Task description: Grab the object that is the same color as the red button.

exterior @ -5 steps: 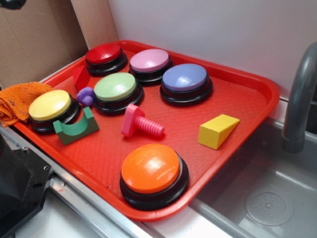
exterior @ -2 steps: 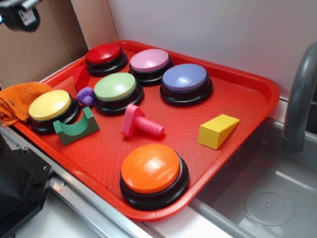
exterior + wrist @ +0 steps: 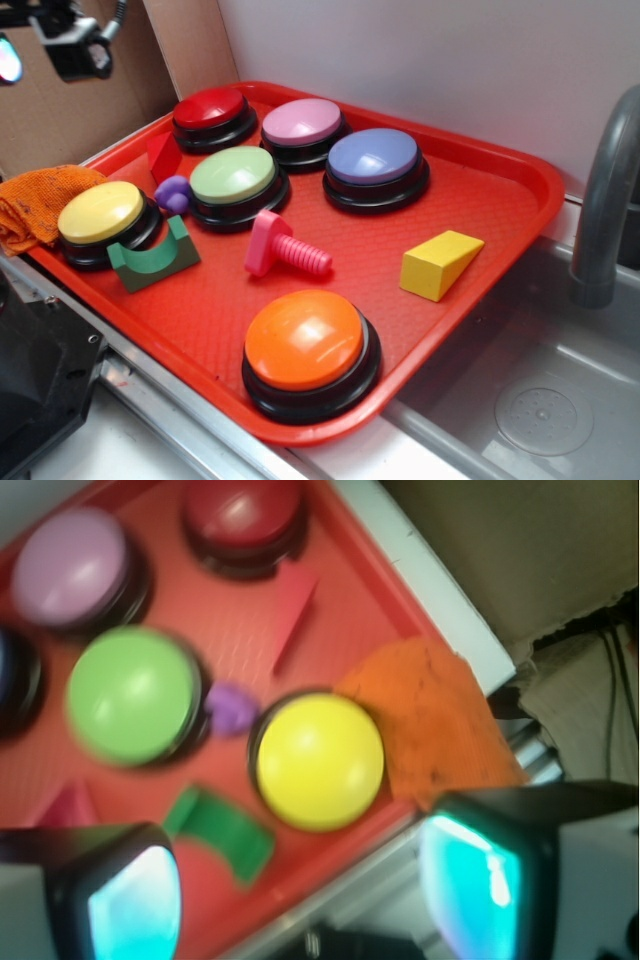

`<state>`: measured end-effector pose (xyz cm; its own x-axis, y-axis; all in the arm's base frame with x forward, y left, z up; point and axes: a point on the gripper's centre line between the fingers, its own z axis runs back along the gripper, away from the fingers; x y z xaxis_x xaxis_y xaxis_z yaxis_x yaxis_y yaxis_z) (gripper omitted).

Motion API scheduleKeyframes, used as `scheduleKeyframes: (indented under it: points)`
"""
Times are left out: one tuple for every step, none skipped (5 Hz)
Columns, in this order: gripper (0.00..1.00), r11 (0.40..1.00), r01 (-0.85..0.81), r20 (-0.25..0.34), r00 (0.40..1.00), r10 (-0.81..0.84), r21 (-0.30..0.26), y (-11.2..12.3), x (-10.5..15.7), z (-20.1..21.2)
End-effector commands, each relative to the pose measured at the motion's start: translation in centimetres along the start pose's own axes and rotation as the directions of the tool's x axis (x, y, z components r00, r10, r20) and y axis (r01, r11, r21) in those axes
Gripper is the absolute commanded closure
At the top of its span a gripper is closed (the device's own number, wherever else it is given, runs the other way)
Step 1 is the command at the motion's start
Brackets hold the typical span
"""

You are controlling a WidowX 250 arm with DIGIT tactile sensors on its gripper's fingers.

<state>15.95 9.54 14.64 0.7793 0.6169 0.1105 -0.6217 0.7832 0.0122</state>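
The small red wedge block [image 3: 163, 156] lies on the red tray [image 3: 480, 190] at its far left, just in front of the red button [image 3: 212, 116]. In the wrist view the red wedge [image 3: 294, 616] lies below the red button [image 3: 241, 515]. My gripper [image 3: 45, 38] hangs high above the tray's left edge, at the top left of the exterior view, well apart from the wedge. In the wrist view the gripper [image 3: 300, 895] is open and empty, with its two teal pads wide apart.
The tray also holds pink [image 3: 302, 127], blue [image 3: 374, 165], green [image 3: 234, 182], yellow [image 3: 101, 218] and orange [image 3: 306, 348] buttons, a purple piece [image 3: 173, 193], a green arch [image 3: 152, 256], a pink screw toy [image 3: 280, 248] and a yellow wedge [image 3: 439, 263]. An orange cloth [image 3: 35, 203] lies left; sink and faucet [image 3: 605, 200] right.
My gripper has come into view at the top left and moved right and slightly down. Nothing on the tray has moved.
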Motion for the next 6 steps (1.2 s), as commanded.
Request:
scheduleKeyframes:
  points:
    - [0.0,0.975,-0.22,0.132,0.967,0.217,0.011,1.8,3.8,-2.2]
    - [0.0,0.949,-0.315,0.173,0.936,0.306,0.026,2.1,4.9,-4.2]
    - [0.0,0.937,-0.35,0.214,0.917,0.336,0.026,2.3,6.1,-6.1]
    - [0.0,0.945,-0.326,0.21,0.925,0.316,0.012,2.0,7.3,-8.3]
    - [0.0,0.957,-0.29,0.185,0.94,0.287,-0.016,1.6,7.8,-10.1]
    - [0.0,0.97,-0.228,0.164,0.957,0.239,-0.08,0.4,7.8,-11.4]
